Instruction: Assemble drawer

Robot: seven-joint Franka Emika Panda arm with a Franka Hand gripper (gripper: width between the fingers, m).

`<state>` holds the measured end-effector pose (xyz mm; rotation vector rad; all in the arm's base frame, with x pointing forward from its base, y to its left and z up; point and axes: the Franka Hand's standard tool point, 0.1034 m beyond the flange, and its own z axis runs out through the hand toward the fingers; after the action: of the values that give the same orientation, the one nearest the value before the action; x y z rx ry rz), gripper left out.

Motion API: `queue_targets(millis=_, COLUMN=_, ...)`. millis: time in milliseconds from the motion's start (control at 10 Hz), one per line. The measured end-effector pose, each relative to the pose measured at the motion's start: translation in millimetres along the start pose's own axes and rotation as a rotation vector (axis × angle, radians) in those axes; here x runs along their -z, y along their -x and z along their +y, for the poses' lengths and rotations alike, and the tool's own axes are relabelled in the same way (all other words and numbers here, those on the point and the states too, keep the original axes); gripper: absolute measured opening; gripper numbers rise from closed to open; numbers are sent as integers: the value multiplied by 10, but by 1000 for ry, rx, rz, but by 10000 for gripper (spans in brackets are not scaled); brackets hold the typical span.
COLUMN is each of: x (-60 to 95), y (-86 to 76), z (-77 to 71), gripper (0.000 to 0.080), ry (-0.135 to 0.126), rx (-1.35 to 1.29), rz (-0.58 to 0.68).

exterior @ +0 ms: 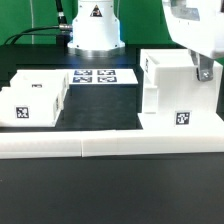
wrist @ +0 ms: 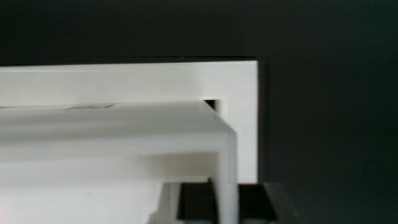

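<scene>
The white drawer housing (exterior: pixel 178 92) stands on the exterior view's right, with a square tag on its front. My gripper (exterior: pixel 203 70) comes down onto its top right side. In the wrist view the gripper (wrist: pixel 230 204) straddles a thin upright wall of the housing (wrist: pixel 107 140). The dark fingers (wrist: pixel 194 205) sit against both faces of the wall, shut on it. A white tagged tray part (exterior: pixel 35 96) lies on the exterior view's left, well away from the gripper. I cannot make out whether it is one tray or two, and no knob shows.
The long low white border bar (exterior: pixel 110 146) runs along the front of the table. The marker board (exterior: pixel 95 76) lies between the tray part and the housing. The robot's base (exterior: pixel 95 25) stands at the back. The table is black.
</scene>
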<state>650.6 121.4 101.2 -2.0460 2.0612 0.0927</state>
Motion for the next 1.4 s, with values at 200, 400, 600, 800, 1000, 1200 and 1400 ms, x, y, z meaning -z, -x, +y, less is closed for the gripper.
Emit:
queue_targets(millis=200, x=-1, y=-3, z=-10, gripper=94, ry=-1, rx=7, rz=0)
queue_targets(millis=400, x=-5, y=7, z=-7, gripper=257, ry=-1, rx=19, rz=0)
queue_targets(millis=600, x=-6, y=14, z=-6, gripper=569, ry=0, rx=25, rz=0)
queue_targets(millis=800, x=-3, y=21, z=-10, gripper=633, ry=-2, rx=35, rz=0)
queue_targets(millis=1000, x=27, y=15, z=2, gripper=644, ry=-4, rx=106, rz=-4)
queue_targets(millis=1200, x=231, y=6, z=161, gripper=649, ry=11, rx=257, rz=-29)
queue_targets(millis=1400, x=384, y=32, z=263, gripper=649, ry=37, rx=392, rz=-48)
